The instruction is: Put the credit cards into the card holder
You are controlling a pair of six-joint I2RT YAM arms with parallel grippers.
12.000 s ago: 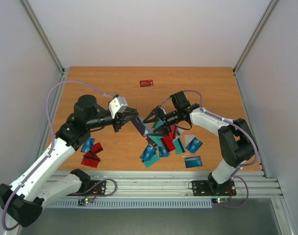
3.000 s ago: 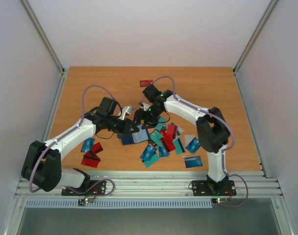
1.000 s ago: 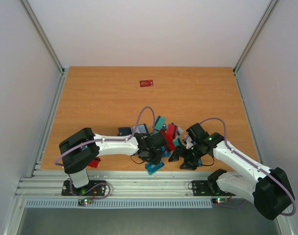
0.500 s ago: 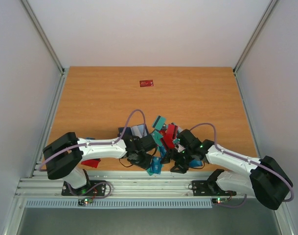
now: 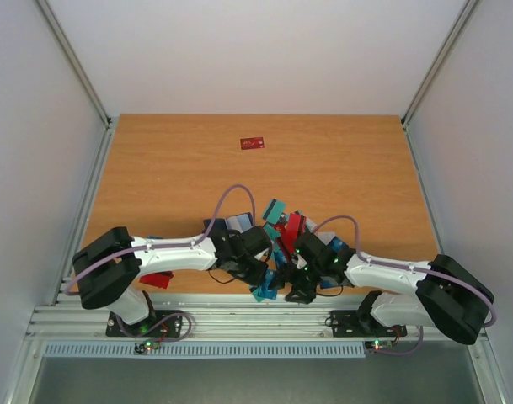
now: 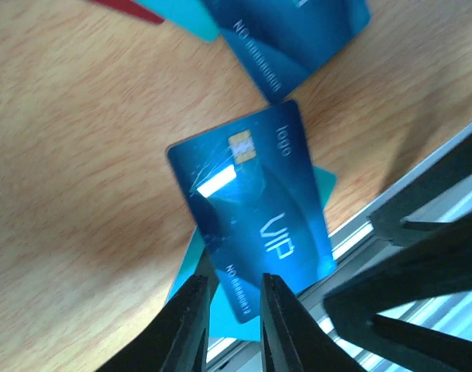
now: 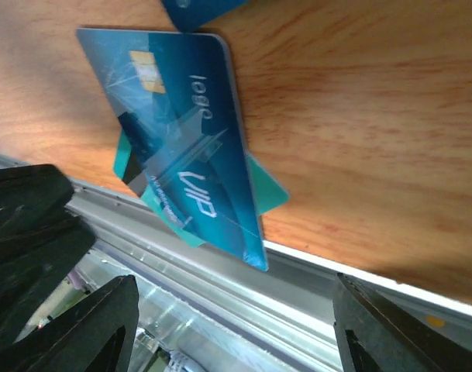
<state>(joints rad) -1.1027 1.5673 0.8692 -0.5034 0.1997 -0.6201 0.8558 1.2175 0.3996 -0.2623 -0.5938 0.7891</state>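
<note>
Wrist views: blue VIP card (image 6: 251, 209) at narrow-set left gripper (image 6: 234, 291), grasp indeterminable; right gripper (image 7: 232, 298) spread wide. Overhead only: card holder (image 5: 237, 223).

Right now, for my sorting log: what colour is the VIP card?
VIP card: deep blue, gold chip; clearest in left wrist view.

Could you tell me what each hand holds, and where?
Right hand open, empty. Left hand straddles the blue plastic VIP card at its near end; grip cannot be told.
</note>
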